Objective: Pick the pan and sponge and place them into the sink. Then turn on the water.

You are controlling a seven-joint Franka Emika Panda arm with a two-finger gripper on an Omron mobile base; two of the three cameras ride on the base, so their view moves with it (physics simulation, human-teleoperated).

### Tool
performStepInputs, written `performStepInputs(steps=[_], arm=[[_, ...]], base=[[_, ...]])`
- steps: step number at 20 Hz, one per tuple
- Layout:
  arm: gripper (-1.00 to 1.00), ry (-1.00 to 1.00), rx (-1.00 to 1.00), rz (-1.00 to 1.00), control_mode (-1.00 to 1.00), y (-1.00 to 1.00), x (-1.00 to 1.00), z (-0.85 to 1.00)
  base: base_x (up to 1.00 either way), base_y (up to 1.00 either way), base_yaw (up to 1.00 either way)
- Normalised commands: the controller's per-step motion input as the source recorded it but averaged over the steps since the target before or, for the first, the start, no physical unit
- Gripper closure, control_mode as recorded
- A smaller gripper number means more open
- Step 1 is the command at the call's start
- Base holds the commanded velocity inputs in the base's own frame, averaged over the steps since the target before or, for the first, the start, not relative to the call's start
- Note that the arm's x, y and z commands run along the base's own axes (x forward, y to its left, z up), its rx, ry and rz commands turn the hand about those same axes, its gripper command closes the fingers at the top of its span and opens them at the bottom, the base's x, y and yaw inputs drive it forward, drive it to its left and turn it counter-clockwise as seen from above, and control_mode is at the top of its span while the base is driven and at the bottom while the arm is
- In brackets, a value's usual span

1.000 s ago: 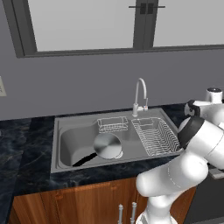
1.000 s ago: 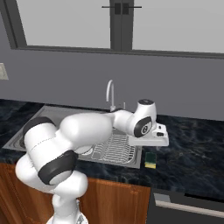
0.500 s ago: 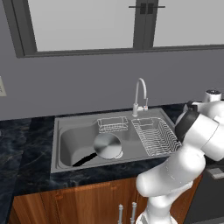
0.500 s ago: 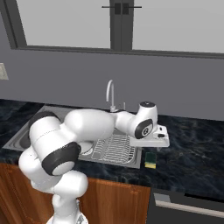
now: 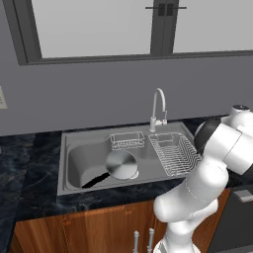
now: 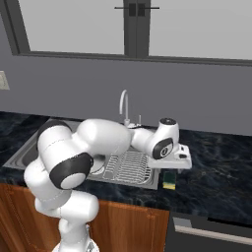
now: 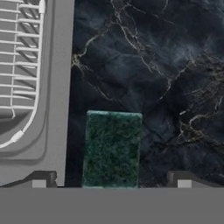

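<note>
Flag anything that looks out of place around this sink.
Nothing is spilled or damaged. The round silver-grey frying pan already lies in the grey steel sink, while the yellow-and-green sponge sits on the dark counter beside it, under the open gripper.

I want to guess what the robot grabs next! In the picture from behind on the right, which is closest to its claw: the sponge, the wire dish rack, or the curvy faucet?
1. Small yellow sponge with dark green top: on the dark counter, right under the open claw.
2. Wire dish rack: in the sink, beside the claw.
3. Tall curved silver faucet: behind the sink.
</note>
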Motion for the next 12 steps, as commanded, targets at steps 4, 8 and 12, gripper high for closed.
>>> performStepInputs(steps=[4, 8, 12], arm=[[-1.0, 0.02, 0.01, 0.0, -1.0, -0.1, 0.0, -0.15], [-1.0, 0.02, 0.01, 0.0, -1.0, -0.07, 0.0, -0.12], [-1.0, 0.02, 0.01, 0.0, -1.0, -0.03, 0.0, -0.12]], base=[[0.0, 0.0, 0.0], [0.0, 0.0, 0.0], [0.0, 0.0, 0.0]])
